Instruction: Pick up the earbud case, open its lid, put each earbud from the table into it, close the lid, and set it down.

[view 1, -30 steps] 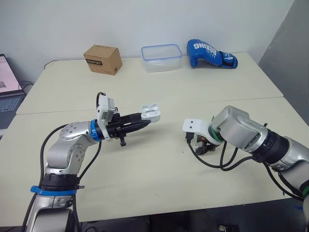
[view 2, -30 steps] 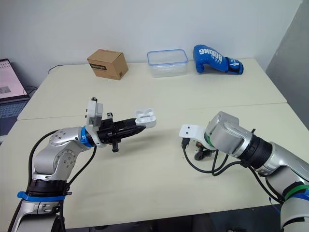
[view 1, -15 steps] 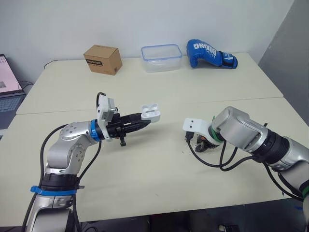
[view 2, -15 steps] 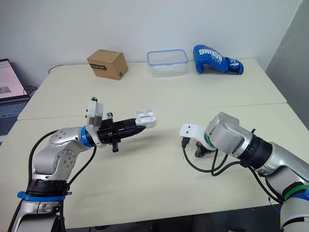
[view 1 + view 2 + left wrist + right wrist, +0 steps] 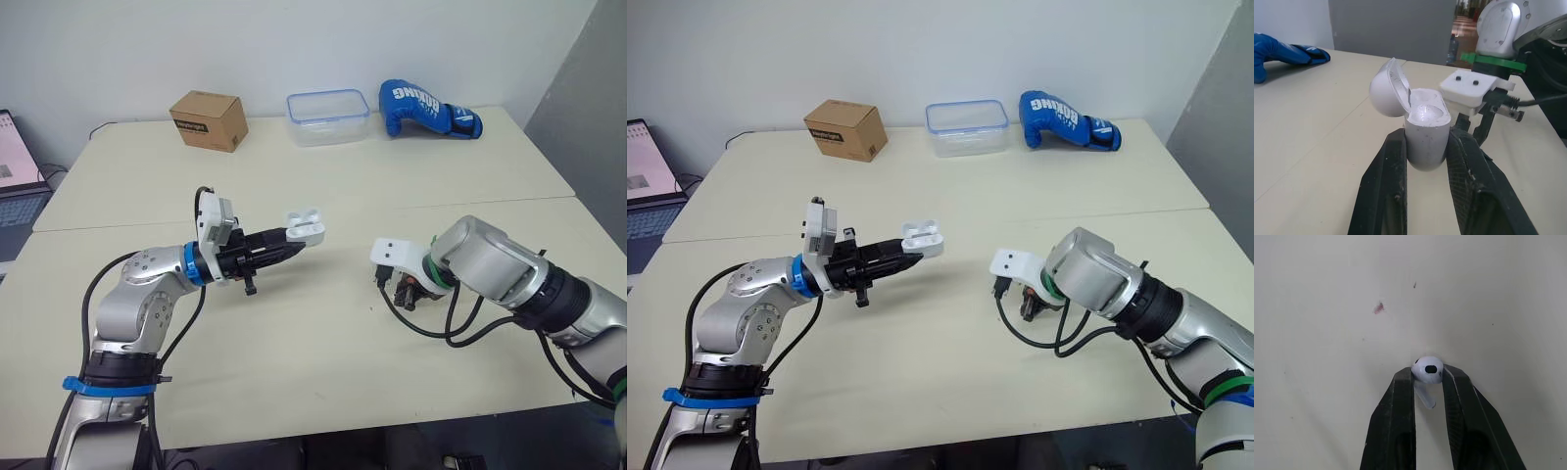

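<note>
One earbud sits pinched in the right fingers; left fingers clamp the open-lidded earbud case.

lab/office | beige table | laptop | plain wall

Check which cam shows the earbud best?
Right wrist view: the earbud is pinched between the fingers of the right tool, stem visible. In the eye views the right arm hides it; in the left wrist view it is too small to tell.

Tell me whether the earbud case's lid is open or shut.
Open. The earbud case, clamped in the left gripper, has its lid tipped back, exposing the inside.
</note>
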